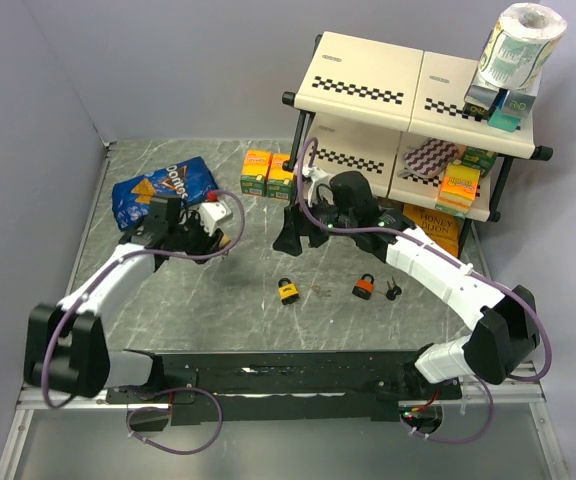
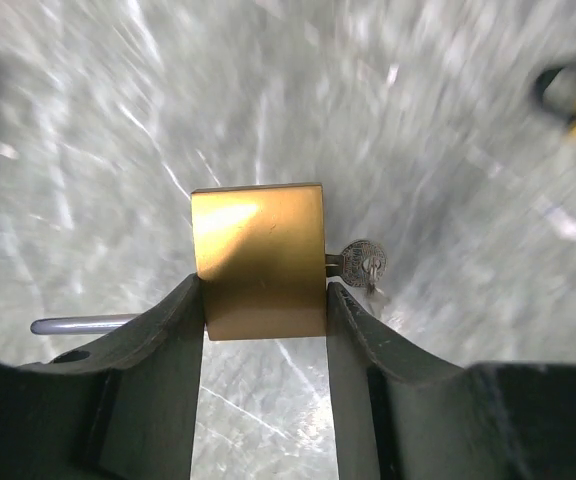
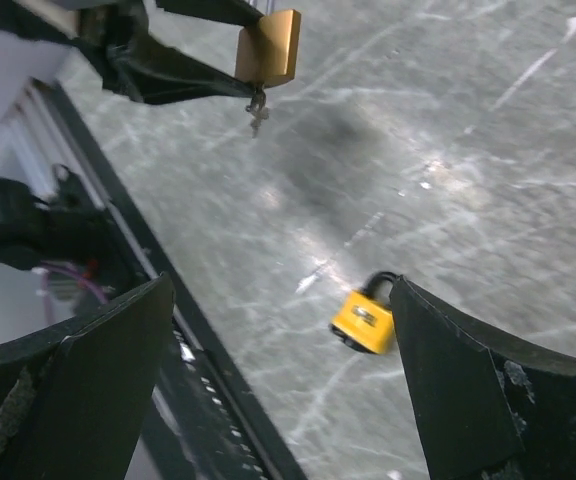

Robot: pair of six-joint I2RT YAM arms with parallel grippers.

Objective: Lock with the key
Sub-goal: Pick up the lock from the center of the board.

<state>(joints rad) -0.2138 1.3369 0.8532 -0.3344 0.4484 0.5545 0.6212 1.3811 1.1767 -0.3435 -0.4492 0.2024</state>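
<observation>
**Operator:** Report the left side of the table [image 1: 218,320].

**Technician:** A blue chip bag [image 1: 163,190] lies at the far left. Just right of it, the left gripper [image 2: 263,290] is clamped on the brass padlock [image 2: 258,260]. One finger presses the shackle end of the body, the other its keyhole end. The padlock is held clear of the table surface. The key [image 2: 363,265] is seated in the padlock and projects from its underside, just beside the right-hand finger. A section of the silver shackle [image 2: 78,324] shows beyond the other finger. Whether the shackle is latched cannot be told.

**Operator:** Report the centre.

**Technician:** A yellow padlock [image 1: 288,291] lies flat on the table, near the middle, untouched. The right gripper [image 3: 280,300] hangs above the table, farther from the arm bases than that padlock. Its jaws stand wide apart and hold nothing. In the right wrist view the yellow padlock appears between the two fingers [image 3: 78,380], well below them.

**Operator:** Report the right side.

**Technician:** An orange padlock [image 1: 365,287] lies right of the yellow one. A small dark key bunch [image 1: 393,292] lies just beside it. A two-tier shelf rack [image 1: 368,90] stands at the far right, with a paper roll [image 1: 523,45] on its top tier.
</observation>
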